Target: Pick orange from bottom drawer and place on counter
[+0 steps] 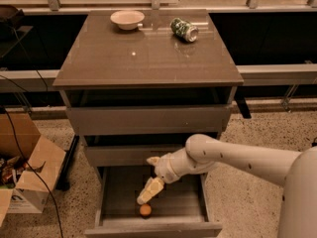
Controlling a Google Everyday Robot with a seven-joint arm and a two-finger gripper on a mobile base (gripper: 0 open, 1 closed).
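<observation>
Inside bottom drawer (178,200), camera view: the orange (144,210) sits on the drawer floor, left of centre and near the front wall. The drawer is pulled open.
Gripper (148,180): down in the open drawer. The arm (237,155) comes in from the right across the cabinet front.
Jaws: spread apart, holding nothing.
Orange vs jaws: the lower jaw points down-left with its tip just above the orange, on its upper left. I can't tell whether it touches. The upper jaw is well above, up by the middle drawer front. The orange is below the jaws, not between them.
Step (my read): pre-grasp approach. Nothing is lifted yet.
Risk 1: the lower jaw could come down on top of the fruit instead of beside it. It is round and smooth, so it would roll across the floor or into a corner.
Risk 2: an off-centre close would squirt the orange out of the jaws.
Risk 3: the front wall is close to the orange, so a jaw has little room on that side and could jam on the wall.
Risk 4: the upper jaw and wrist are near the middle drawer front and could clip it on descent or lift-out.
Worktop (148,58): bowl (127,19) at back left, green can (184,29) lying on its side at back right. The glossy slab could let the orange roll at set-down, so keep it away from both.
</observation>
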